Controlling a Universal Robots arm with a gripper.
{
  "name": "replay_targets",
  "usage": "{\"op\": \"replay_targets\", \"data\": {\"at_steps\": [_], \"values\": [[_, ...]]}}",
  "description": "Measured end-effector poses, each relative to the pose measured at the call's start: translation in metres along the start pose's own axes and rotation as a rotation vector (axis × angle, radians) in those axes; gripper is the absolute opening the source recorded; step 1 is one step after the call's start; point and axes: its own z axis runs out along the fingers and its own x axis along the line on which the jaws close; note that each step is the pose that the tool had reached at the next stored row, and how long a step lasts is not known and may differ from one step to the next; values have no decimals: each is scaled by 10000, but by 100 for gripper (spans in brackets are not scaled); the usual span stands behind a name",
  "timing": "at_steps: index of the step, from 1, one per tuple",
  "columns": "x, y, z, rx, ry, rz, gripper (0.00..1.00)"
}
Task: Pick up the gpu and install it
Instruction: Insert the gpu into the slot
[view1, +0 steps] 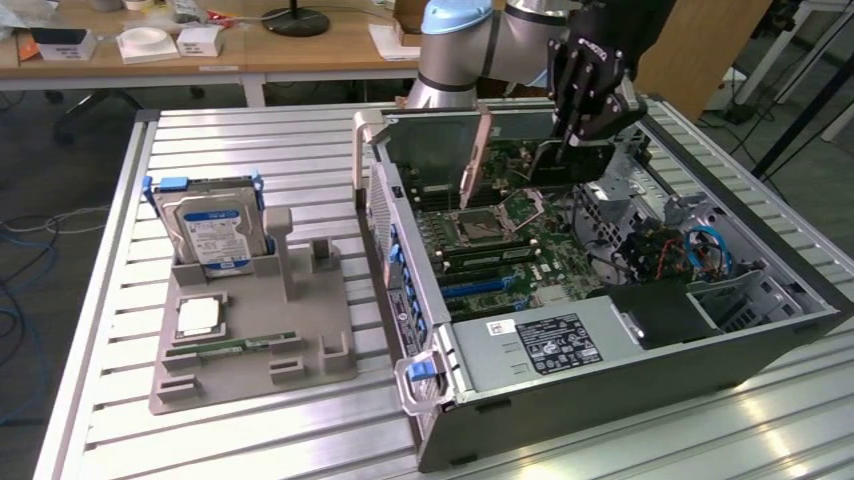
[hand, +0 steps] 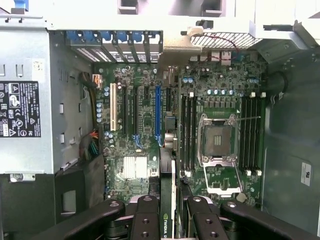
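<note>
- ribbed silver metal table (view1: 227, 140): brushed, mild sheen
- grey plastic holder tray (view1: 254, 365), 9 o'clock of case: matt
- dark sheet-metal PC case (view1: 641, 385): matt paint outside, bare dull steel inside
- thin black gpu card (view1: 474, 172): pale satin metal bracket
- silver hard drive (view1: 214, 235): glossy blue label

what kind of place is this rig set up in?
Probably a robotics lab or workshop bench: an open PC case sits on a slotted aluminium table, a grey fixture beside it holds a hard drive, and cluttered wooden desks stand behind.
</note>
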Motion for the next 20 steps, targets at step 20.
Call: {"op": "replay_targets", "data": {"at_steps": [20], "values": [[7,85,362,1,2,0,26]]}}
